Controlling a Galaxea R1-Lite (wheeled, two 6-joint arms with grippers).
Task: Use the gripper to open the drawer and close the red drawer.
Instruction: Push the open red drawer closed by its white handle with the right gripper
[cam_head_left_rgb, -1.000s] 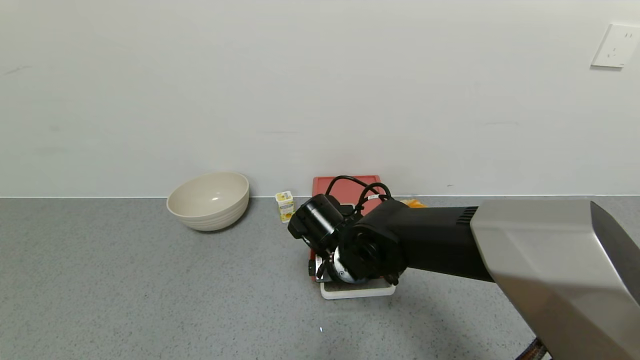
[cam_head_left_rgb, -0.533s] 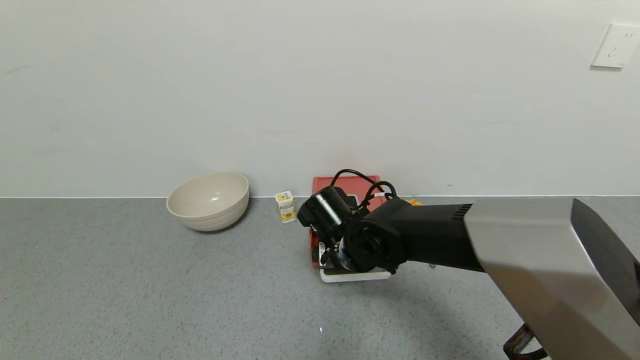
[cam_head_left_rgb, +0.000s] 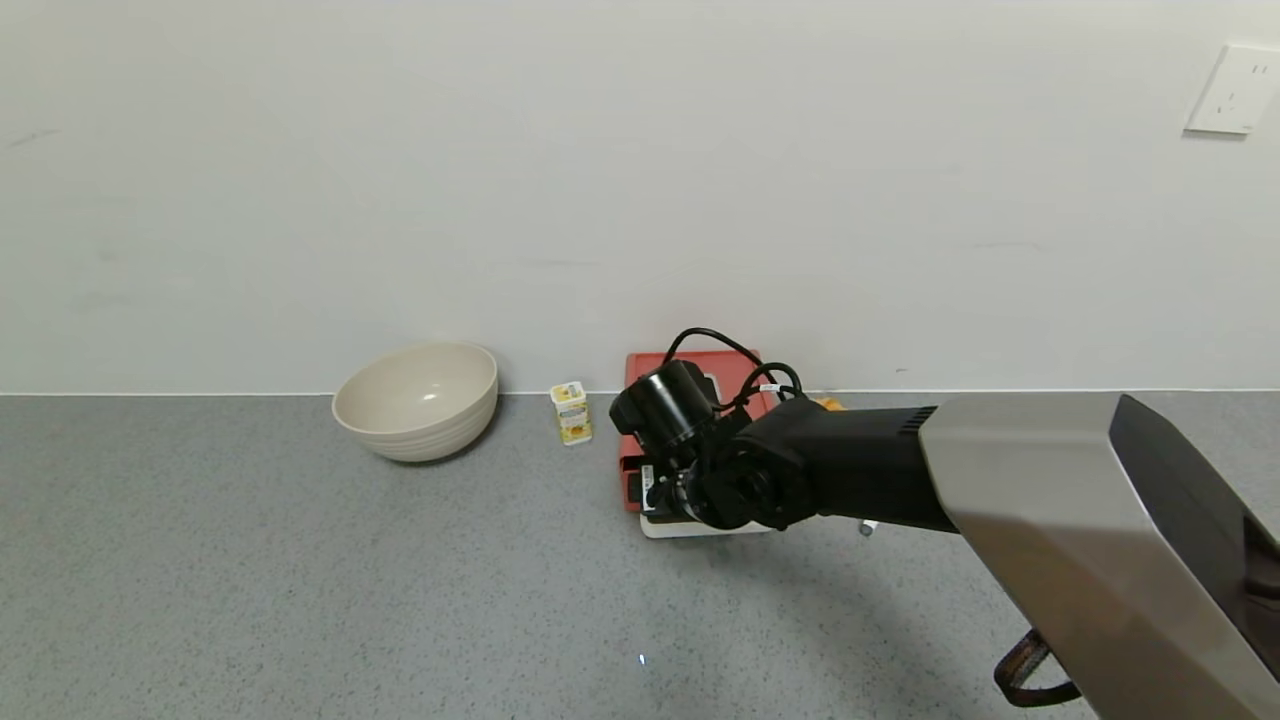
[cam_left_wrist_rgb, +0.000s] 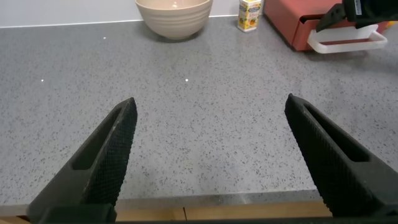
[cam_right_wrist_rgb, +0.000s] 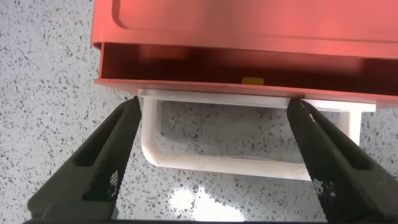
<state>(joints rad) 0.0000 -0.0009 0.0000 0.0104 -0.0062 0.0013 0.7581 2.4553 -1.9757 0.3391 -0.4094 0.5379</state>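
The coral-red drawer (cam_right_wrist_rgb: 236, 70) sits slightly out of its red casing (cam_head_left_rgb: 725, 366) against the wall. Its white loop handle (cam_right_wrist_rgb: 217, 163) sticks out toward me over the grey counter. My right gripper (cam_right_wrist_rgb: 215, 101) is open, its black fingers (cam_right_wrist_rgb: 112, 155) straddling the handle, tips at the drawer's front edge. In the head view the right wrist (cam_head_left_rgb: 700, 470) covers most of the drawer, and only the handle's front (cam_head_left_rgb: 690, 529) shows. A small yellow item (cam_right_wrist_rgb: 252, 80) shows inside the drawer. My left gripper (cam_left_wrist_rgb: 211, 102) is open and empty over the counter's near edge.
A cream bowl (cam_head_left_rgb: 416, 400) and a small yellow carton (cam_head_left_rgb: 571, 412) stand by the wall left of the drawer. An orange object (cam_head_left_rgb: 828, 404) peeks out right of the casing. The wall is right behind the casing. The counter's grey edge (cam_left_wrist_rgb: 249, 210) is near my left gripper.
My right arm has moved toward the wall, and the white handle and drawer have slid back with it into the casing. The left gripper shows no change.
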